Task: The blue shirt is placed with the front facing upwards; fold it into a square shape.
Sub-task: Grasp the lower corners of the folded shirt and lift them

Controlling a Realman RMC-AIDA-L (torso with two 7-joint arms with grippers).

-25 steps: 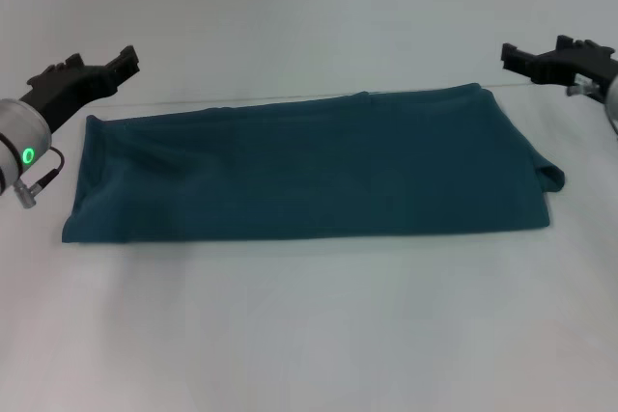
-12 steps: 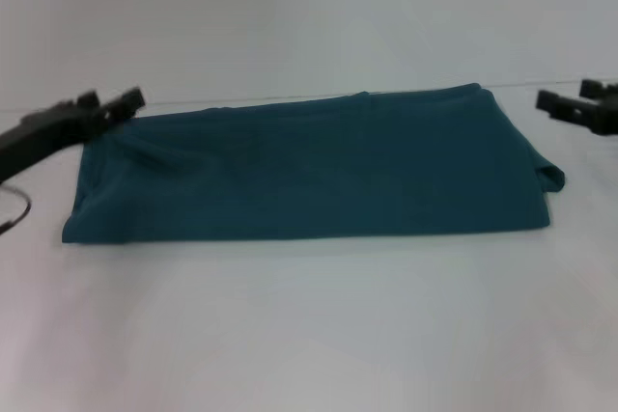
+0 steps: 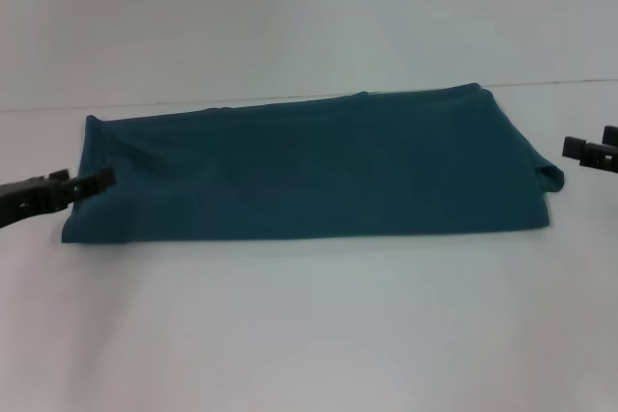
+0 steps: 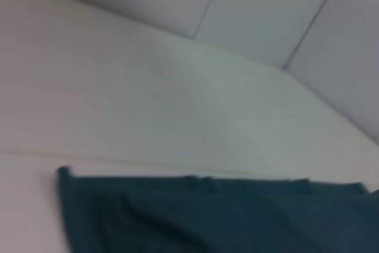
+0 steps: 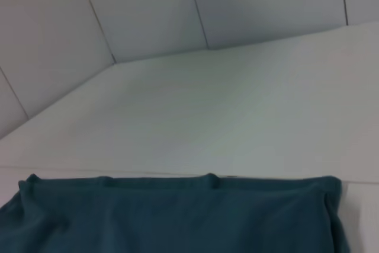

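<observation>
The blue shirt (image 3: 309,166) lies flat on the white table (image 3: 309,335), folded into a long horizontal band of plain teal cloth. A small lump of fabric sticks out at its right end. My left gripper (image 3: 85,180) hovers at the shirt's left end, just over the middle of its left edge, open and holding nothing. Just off the shirt's right end is my right gripper (image 3: 591,145), open and empty, apart from the cloth. Both wrist views show the far edge of the blue shirt (image 4: 225,217) (image 5: 177,217) and none of my fingers.
Bare white tabletop surrounds the shirt, with a wide stretch in front of it. A light panelled wall (image 5: 148,10) rises behind the table's far edge.
Both grippers have come toward me, from beyond the shirt's far corners to beside its short ends, and the left one has come down. The shirt has not moved.
</observation>
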